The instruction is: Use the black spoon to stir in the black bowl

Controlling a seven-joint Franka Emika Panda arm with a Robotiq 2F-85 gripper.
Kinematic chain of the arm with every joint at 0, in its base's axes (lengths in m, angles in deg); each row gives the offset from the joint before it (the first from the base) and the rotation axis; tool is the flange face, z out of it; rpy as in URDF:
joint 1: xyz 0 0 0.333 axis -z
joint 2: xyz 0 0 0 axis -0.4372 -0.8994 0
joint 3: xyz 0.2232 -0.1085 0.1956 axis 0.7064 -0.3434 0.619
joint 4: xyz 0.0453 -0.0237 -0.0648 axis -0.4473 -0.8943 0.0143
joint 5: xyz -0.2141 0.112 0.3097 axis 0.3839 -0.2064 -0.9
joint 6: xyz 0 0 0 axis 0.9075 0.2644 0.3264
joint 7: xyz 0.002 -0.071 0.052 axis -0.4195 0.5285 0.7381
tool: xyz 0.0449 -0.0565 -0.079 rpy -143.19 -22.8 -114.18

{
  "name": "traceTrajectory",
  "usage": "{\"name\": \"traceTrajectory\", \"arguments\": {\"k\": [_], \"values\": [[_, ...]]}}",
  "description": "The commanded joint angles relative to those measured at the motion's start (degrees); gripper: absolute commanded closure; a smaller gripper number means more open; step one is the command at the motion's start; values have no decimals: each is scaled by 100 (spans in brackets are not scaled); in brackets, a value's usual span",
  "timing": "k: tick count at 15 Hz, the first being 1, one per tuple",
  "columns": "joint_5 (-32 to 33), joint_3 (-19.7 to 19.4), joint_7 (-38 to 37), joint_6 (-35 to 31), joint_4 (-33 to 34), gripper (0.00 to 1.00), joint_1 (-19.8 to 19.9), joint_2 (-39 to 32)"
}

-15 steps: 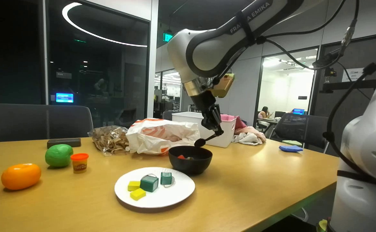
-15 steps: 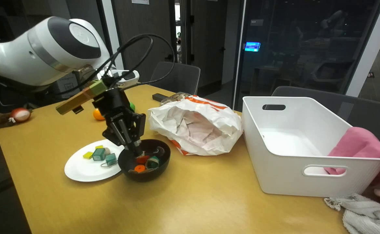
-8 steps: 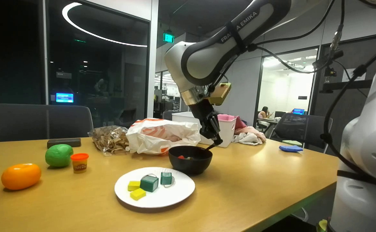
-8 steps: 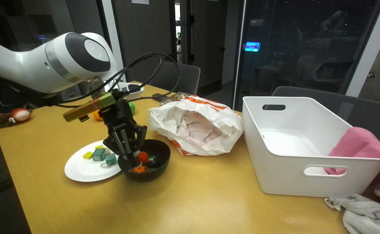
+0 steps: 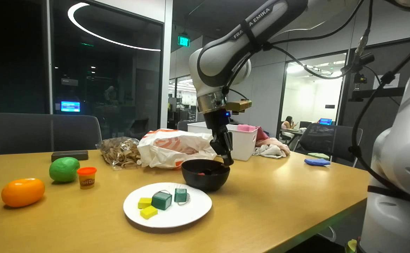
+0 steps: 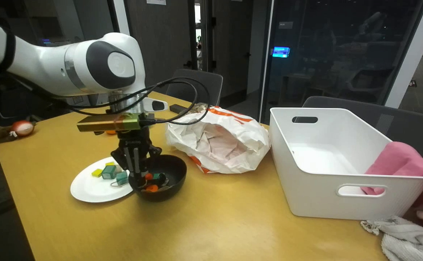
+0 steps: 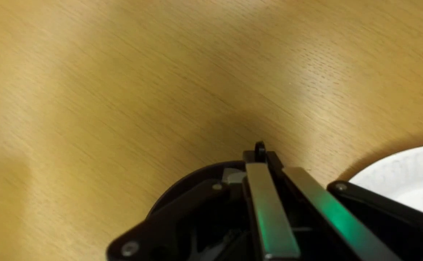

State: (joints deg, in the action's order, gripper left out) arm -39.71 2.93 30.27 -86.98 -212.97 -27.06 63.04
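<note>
The glossy black bowl (image 5: pixel 205 181) stands on the table in both exterior views (image 6: pixel 177 185), and part of its rim shows in the wrist view (image 7: pixel 186 180). It holds red-orange and green pieces. My gripper (image 5: pixel 228 162) is shut on the black spoon (image 5: pixel 208 171) at the bowl's rim, pointing almost straight down. The spoon's head end is down inside the bowl. In the wrist view the spoon's handle end (image 7: pixel 260 148) sticks out between the closed fingertips (image 7: pixel 263 157). In an exterior view the gripper (image 6: pixel 138 180) hides most of the spoon.
A white plate (image 5: pixel 166 219) with yellow and green blocks stands close to the bowl. A white paper bag (image 6: pixel 218 145) and a white bin (image 6: pixel 342 195) stand on the table. A green fruit (image 5: pixel 64 169), an orange fruit (image 5: pixel 23 192) and a small tub (image 5: pixel 86 178) stand farther off.
My gripper has come down to the bowl and turned more upright. The spoon's head has gone from above the rim into the bowl. The bowl and plate have shifted slightly left.
</note>
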Motion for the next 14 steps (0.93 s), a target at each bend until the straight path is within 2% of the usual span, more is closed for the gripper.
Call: {"name": "traceTrajectory", "arguments": {"k": [1,11,14], "values": [[-450,-138,248,67,148,91,-9,-56],[-1207,-254,-339,612,481,90,80,-98],[-1166,-237,-490,938,573,90,100,-178]]}}
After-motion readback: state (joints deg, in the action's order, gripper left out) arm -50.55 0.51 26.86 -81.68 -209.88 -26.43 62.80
